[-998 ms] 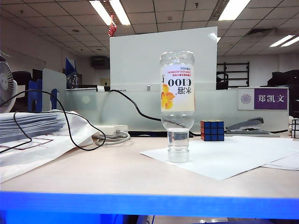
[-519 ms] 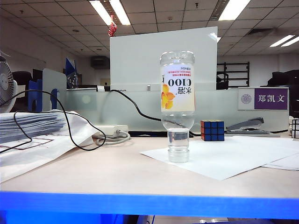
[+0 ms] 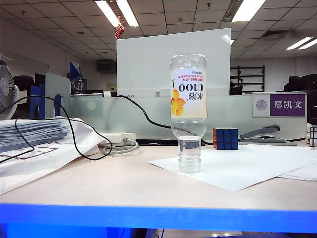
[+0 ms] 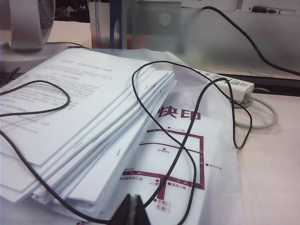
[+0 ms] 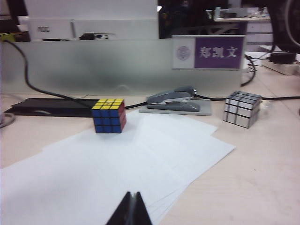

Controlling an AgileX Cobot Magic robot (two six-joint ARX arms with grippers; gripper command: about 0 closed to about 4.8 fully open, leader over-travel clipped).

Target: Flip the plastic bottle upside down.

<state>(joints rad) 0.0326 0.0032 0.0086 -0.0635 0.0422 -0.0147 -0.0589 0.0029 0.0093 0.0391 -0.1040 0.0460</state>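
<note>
Plastic bottle point(image 3: 188, 111) stands upside down on its cap near the middle of the desk point(image 3: 124, 183), its printed label inverted, the cap resting on the near corner of a white paper sheet point(image 3: 242, 166); a frosted partition point(image 3: 148, 116) runs behind it along the desk's far edge; a stack of printed papers point(image 4: 70, 122) lies at the left on a plastic bag with red print point(image 4: 187, 154), a thin black cable point(image 4: 187, 140) looping over both; a white power strip point(image 4: 234, 86) sits beyond the bag; a grey stapler point(image 5: 176, 99) lies beside the sheet's far edge, a Rubik's cube point(image 5: 109, 115) on the sheet behind the bottle, a silver cube point(image 5: 242, 108) farther right; left end effector point(image 4: 131, 212) is held level short of the paper stack, fingers pressed together, holding nothing; right end effector point(image 5: 131, 210) is held level short of the white sheet, likewise closed and empty.
</note>
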